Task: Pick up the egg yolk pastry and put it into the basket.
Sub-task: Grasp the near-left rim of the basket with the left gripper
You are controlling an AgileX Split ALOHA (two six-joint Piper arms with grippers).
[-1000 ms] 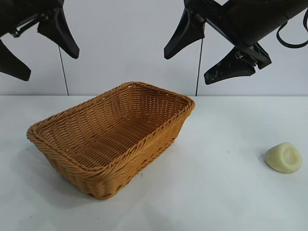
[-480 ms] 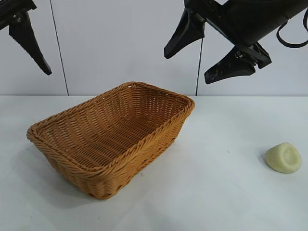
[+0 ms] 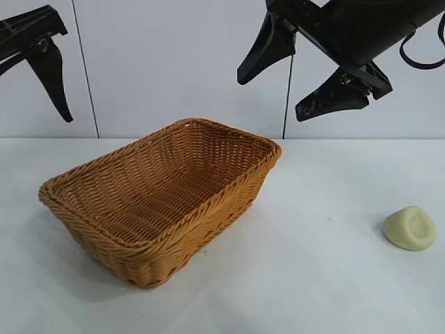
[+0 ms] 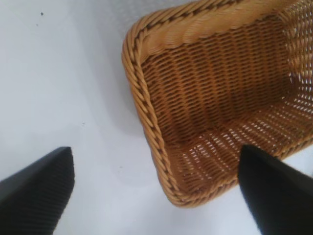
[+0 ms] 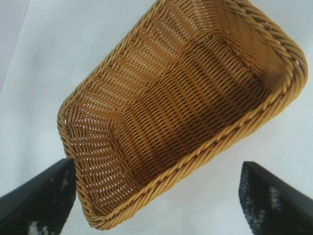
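Since the earlier frame the left gripper [image 3: 28, 66] has turned and shifted at the upper left, its 2 fingers spread wide and holding nothing. The right gripper [image 3: 295, 76] hangs above the basket's far right corner — also wide open and empty. The basket [image 3: 201, 212] sits left of centre on the white table [image 3: 313, 292]; the pastry [image 3: 410, 228] lies well apart, at the right edge.

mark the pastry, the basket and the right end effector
egg yolk pastry [image 3: 410, 228], exterior view, its dimpled face
basket [image 3: 208, 203], exterior view, braided near rim
right end effector [image 3: 299, 76], exterior view, midway between its open fingertips
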